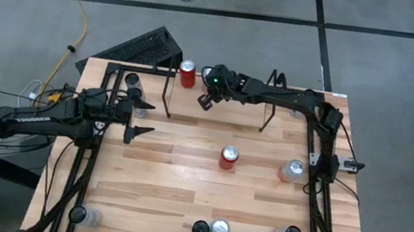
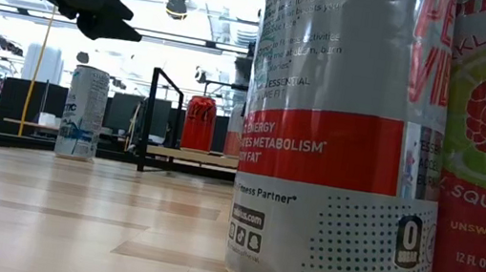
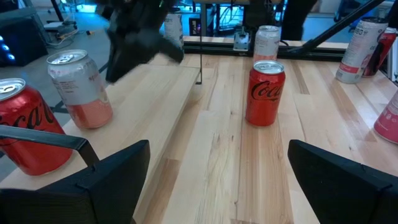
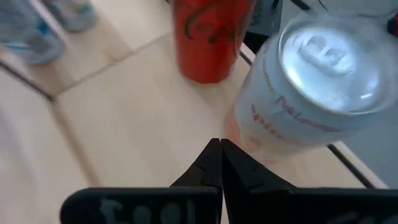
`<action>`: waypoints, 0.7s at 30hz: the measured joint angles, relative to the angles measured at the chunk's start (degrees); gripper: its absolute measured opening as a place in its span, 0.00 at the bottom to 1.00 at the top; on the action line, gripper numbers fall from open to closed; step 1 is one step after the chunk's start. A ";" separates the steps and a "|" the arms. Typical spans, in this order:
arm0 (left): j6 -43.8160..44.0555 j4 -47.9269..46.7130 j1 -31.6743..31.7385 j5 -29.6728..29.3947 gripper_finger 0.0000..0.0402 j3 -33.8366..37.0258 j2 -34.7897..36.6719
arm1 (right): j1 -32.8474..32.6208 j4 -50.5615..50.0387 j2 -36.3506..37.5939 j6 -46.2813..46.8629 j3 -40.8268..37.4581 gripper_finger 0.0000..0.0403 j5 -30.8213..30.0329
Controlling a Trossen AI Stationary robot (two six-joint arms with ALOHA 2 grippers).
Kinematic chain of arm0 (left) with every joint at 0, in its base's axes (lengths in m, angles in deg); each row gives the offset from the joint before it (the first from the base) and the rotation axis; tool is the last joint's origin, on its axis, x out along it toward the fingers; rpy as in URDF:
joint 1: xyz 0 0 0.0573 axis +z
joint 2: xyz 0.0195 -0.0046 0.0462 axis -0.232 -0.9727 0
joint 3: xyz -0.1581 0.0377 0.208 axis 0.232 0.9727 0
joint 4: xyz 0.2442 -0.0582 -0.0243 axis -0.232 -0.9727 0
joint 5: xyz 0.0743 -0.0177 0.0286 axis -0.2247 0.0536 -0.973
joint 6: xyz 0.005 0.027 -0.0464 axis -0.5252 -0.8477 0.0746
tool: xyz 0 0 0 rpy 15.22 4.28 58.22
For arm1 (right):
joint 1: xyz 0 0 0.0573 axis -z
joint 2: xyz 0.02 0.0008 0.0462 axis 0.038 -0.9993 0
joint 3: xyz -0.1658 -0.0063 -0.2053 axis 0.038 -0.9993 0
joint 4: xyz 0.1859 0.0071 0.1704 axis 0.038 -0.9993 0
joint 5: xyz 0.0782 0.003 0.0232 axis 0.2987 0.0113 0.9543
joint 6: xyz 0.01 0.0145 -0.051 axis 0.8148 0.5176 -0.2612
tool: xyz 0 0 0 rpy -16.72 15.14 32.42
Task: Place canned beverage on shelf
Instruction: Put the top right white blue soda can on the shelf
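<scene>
The shelf (image 1: 168, 92) stands at the table's far edge, a low light wood board on black wire legs. At its left end sit a red can (image 1: 188, 73) and, just beside it, a pale pink can (image 4: 311, 87). My right gripper (image 1: 206, 101) hangs over that spot with its fingers pressed together on nothing, the tips just beside the pale can's rim; I cannot tell whether they touch it.

My left gripper (image 1: 143, 119) waits nearer the left side, spread wide and empty, facing a Coca-Cola can (image 1: 229, 157) mid-table. A silver can (image 1: 292, 171) stands to the right of that one. Two more cans (image 1: 134, 82) sit at the far left, and several cans (image 1: 220, 229) line the near edge.

Black rail frames (image 1: 317, 206) run along both sides of the light wood table (image 1: 180, 186). Beyond lie a grey floor and a yellow cable (image 1: 82, 15).
</scene>
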 joint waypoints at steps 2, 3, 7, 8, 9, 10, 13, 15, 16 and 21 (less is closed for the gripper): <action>0.00 0.00 0.00 -0.02 0.92 0.00 -0.01 | -1.01 -2.55 2.80 -0.86 0.00 0.05 0.00; 0.01 0.02 0.00 -0.02 0.92 0.00 -0.01 | -1.59 -3.81 4.30 -1.15 0.00 0.05 -0.01; 0.21 -0.44 -0.01 -0.04 0.92 0.00 -0.01 | -5.11 -9.82 10.61 -1.49 -0.62 0.05 -0.02; 0.35 -0.68 0.00 -0.05 0.92 0.00 -0.01 | -6.26 -10.93 12.75 -1.72 -1.65 0.06 -0.02; 0.57 -0.83 0.00 -0.04 0.92 0.00 0.01 | -7.56 -11.96 14.85 -2.09 -2.80 0.06 -0.04; 0.68 -0.95 0.00 -0.07 0.92 0.00 -0.01 | -8.99 -12.47 17.19 -2.15 -4.27 0.07 -0.06; 0.72 -1.00 0.00 0.01 0.92 0.00 0.01 | -14.11 -13.02 23.88 -0.70 -10.24 0.08 -0.94; 0.73 -0.98 0.00 0.00 0.92 0.00 -0.01 | -18.27 -12.52 28.13 1.13 -14.40 0.08 -2.28; 0.74 -0.97 0.00 0.00 0.92 0.00 0.01 | -20.52 -12.61 30.37 2.06 -16.35 0.08 -3.07; 0.70 0.23 0.00 0.02 0.92 0.00 0.00 | -31.74 -12.54 39.39 8.22 -23.56 0.07 -10.55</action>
